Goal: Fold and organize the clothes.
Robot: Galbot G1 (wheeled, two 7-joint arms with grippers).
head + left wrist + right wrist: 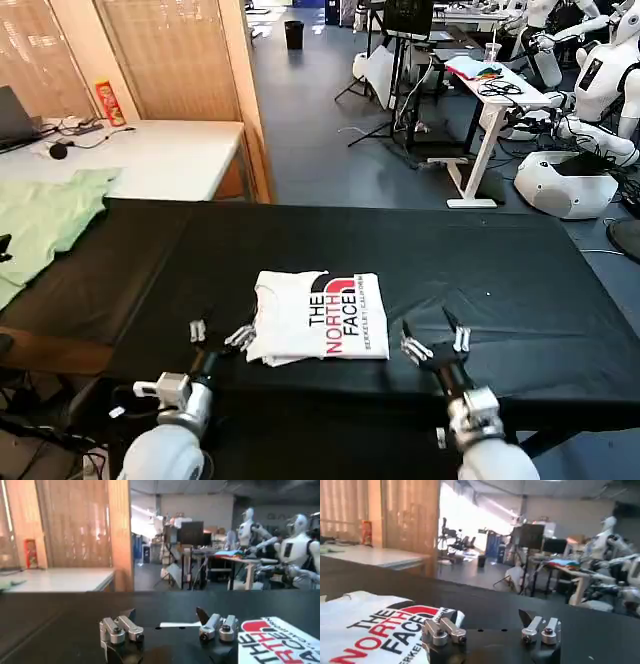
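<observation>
Nearest the head camera, the left pincer (217,333) and right pincer (434,344) hover low over the black-covered bench (520,290), both released, fingers spread and holding nothing. Between them, just inboard of each, lies the folded white cotton T-shirt with black-and-red "THE NORTH FACE" print (315,317), print up, its long axis running from pincer to pincer. The left pincer looks nearer, almost touching its edge.

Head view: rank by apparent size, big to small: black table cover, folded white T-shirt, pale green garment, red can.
1. black table cover
2. pale green garment, cut off by the frame edge
3. folded white T-shirt, looks close to the green one, so that order is unsure
4. red can, also farthest away
</observation>
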